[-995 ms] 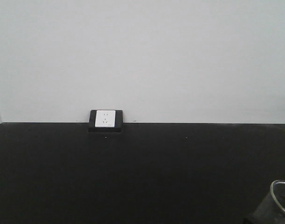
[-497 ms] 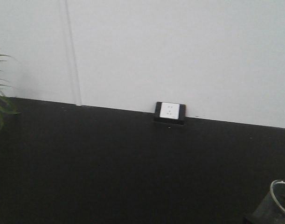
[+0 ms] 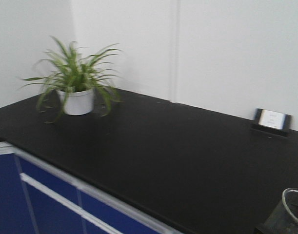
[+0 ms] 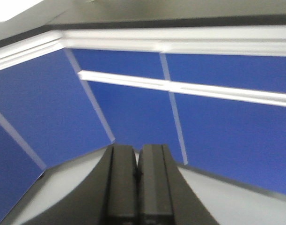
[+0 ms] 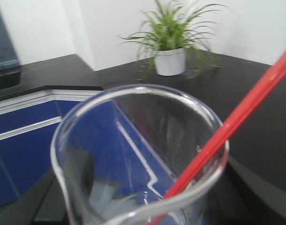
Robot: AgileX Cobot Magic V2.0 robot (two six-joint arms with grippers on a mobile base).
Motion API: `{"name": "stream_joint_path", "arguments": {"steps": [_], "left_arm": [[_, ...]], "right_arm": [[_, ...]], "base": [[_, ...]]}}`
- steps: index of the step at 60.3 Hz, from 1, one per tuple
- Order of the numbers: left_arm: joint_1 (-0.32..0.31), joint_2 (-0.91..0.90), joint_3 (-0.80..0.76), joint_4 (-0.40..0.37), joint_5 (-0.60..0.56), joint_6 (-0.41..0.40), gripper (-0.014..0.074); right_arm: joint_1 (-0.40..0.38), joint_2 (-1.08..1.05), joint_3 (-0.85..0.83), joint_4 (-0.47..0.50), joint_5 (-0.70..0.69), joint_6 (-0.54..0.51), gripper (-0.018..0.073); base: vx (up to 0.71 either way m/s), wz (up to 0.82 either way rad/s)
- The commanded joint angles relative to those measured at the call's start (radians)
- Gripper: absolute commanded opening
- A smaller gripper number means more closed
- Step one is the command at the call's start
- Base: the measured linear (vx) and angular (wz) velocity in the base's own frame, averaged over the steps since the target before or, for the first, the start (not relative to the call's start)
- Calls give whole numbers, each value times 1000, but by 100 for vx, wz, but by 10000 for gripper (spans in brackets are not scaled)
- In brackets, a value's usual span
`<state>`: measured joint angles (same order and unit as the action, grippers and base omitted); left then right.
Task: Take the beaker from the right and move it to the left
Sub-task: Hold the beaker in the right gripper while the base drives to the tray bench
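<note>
At the front view's lower right corner the beaker (image 3: 294, 210) sits clamped in the right tool (image 5: 147, 206) by the bench (image 3: 178, 156) edge; open bench runs leftward to the plant (image 3: 78, 80); left tool (image 4: 136, 174) closed, empty

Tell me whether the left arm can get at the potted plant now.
Probably not directly: the left claw, shut, faces the blue cabinet doors below the countertop, while the potted plant stands up on it.
</note>
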<state>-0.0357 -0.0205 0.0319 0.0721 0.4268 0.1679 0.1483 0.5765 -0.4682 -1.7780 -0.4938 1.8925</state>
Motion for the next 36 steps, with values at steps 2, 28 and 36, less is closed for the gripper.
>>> {"name": "stream_joint_path", "arguments": {"steps": [2,28,36], "left_arm": [[-6,-6,19,0,-77,-1,-6],[-6,-6,19,0,-77,-1,-6],[-6,-6,19,0,-77,-1,-6]], "right_arm": [[-2,-2,-27,-22,21,-12,-3],[-2,-2,-27,-22,21,-12,-3],[-2,-2,-27,-22,21,-12,-3]], "base": [[-13,58],[-10,58],[-9,69]]}}
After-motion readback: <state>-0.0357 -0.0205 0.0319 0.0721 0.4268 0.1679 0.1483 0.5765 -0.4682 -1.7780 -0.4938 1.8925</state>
